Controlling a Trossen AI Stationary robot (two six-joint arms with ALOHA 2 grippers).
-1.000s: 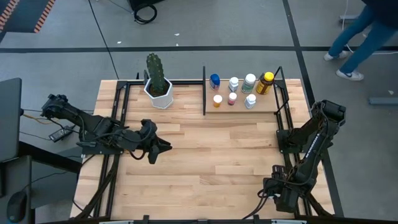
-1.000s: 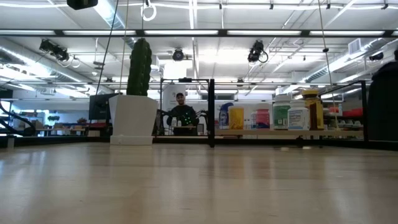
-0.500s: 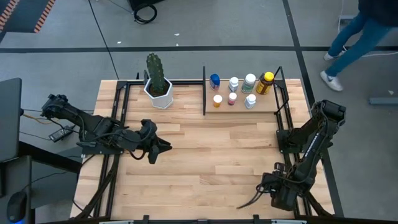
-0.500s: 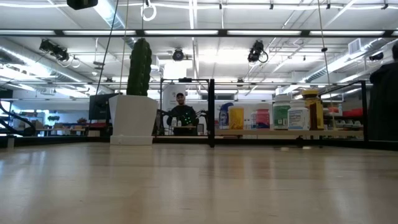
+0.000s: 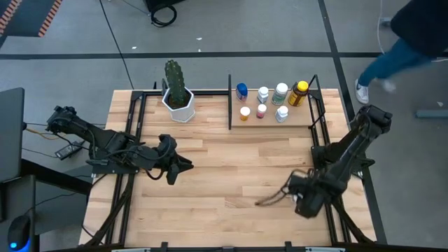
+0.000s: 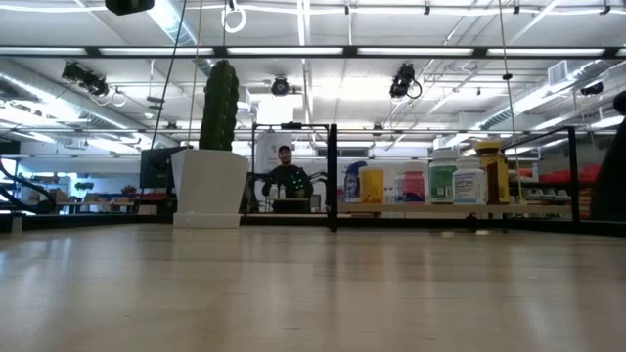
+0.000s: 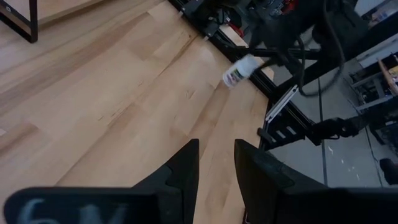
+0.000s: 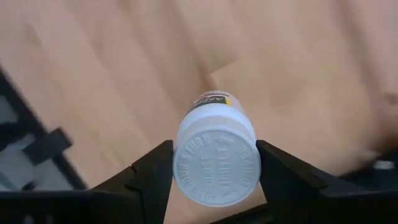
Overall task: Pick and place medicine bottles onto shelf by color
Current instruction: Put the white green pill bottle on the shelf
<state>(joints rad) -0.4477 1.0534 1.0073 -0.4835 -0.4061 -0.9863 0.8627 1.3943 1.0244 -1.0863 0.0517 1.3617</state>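
Gripping a white-capped bottle (image 8: 216, 158) by its sides, right gripper (image 5: 306, 199) sits lower right of the high view | probably light, hard, slick plastic, so keep the hold on the body | shelf (image 5: 301, 122) upper right, seven bottles there, black posts crowd it | left gripper (image 5: 171, 162) idle mid-left, fingers narrow, nothing held.

From my station I see the slatted wooden surface (image 5: 231, 168) standing on a grey floor (image 5: 231, 28) crossed by dark lines, with orange-and-black hazard striping (image 5: 28, 17) in one corner. A person in blue trousers (image 5: 395, 52) is on the floor just past the surface's far right corner. Level across the boards, the room is a big open hall with long ceiling strip lights (image 6: 303, 51) and cameras (image 6: 406, 83) hung from rails. Another person (image 6: 285, 179) sits far back, facing me.
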